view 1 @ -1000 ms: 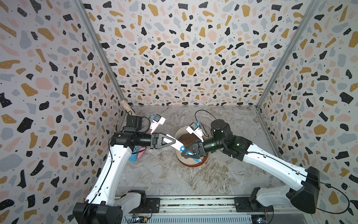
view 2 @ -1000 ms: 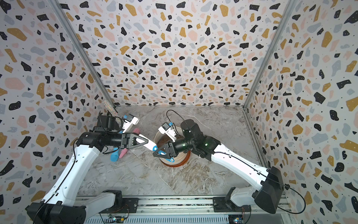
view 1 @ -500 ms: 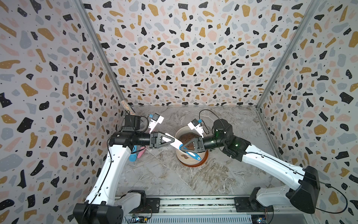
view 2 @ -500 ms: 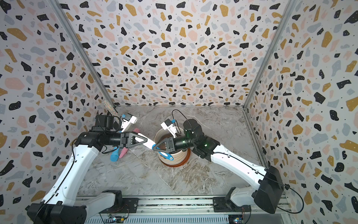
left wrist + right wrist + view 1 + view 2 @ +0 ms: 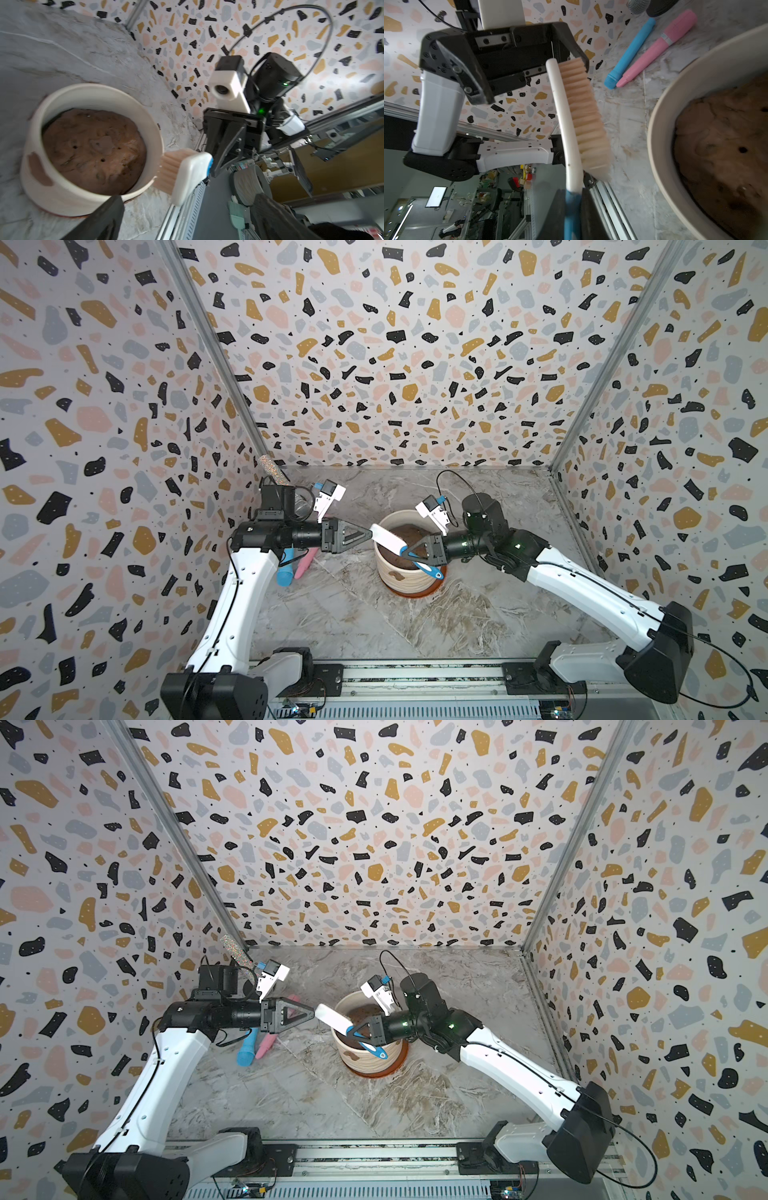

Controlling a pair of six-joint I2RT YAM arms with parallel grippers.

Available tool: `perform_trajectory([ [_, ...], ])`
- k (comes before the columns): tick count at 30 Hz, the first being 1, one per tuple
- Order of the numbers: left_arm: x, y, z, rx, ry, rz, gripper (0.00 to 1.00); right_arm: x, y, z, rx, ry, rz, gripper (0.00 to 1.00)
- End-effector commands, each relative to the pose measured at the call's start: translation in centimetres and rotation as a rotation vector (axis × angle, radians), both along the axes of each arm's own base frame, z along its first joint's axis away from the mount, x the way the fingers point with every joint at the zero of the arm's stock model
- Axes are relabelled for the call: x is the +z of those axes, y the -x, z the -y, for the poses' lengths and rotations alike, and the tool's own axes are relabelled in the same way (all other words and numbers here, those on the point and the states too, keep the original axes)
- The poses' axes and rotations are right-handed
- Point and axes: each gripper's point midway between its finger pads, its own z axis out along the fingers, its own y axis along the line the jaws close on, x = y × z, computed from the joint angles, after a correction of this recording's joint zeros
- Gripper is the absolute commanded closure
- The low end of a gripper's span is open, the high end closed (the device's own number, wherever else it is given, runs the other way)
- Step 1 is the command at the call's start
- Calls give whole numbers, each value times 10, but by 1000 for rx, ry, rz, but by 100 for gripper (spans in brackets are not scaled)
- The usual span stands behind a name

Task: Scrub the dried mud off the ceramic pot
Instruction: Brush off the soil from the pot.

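Right gripper [image 5: 406, 552]: clamped on brush [image 5: 385, 537] handle, centre frame
Left gripper [image 5: 367, 534]: jaws apart beside brush head
Ceramic pot [image 5: 411, 585]: dried mud [image 5: 397, 576] on wall

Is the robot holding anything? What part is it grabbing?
The right gripper holds the brush by its blue handle. The left gripper is open and empty.

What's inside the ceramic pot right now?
A mound of brown soil with a few small dark holes fills the ceramic pot. Anything beneath the soil, and the pot's floor, is covered.
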Motion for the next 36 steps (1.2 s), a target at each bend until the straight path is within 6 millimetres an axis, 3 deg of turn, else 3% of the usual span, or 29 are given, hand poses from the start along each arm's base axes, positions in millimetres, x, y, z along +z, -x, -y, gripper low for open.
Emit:
perform_trajectory([
  [1, -35, -27, -30, 197, -250, 4, 0, -13, 27, 41, 91, 226, 226, 100],
  [6, -73, -51, -82, 397, -578, 11, 0, -41, 47, 54, 131, 412, 227, 100],
  [10, -91, -61, -126, 511, -834, 39, 0, -53, 50, 57, 89, 564, 153, 100],
  [14, -103, -58, -144, 517, -957, 53, 0, -58, 60, 51, 116, 617, 126, 100],
  [16, -106, -58, -150, 519, -1000, 62, 0, -61, 55, 45, 101, 615, 124, 100],
  [27, -120, -51, -146, 433, -1022, 41, 0, -64, 9, -1, -34, 587, 167, 100],
  [32, -126, -49, -141, 399, -1002, 15, 0, -75, -9, 3, -104, 652, 201, 100],
  [36, -125, -43, -132, 349, -968, 14, 0, -84, -9, 11, -116, 681, 193, 100],
])
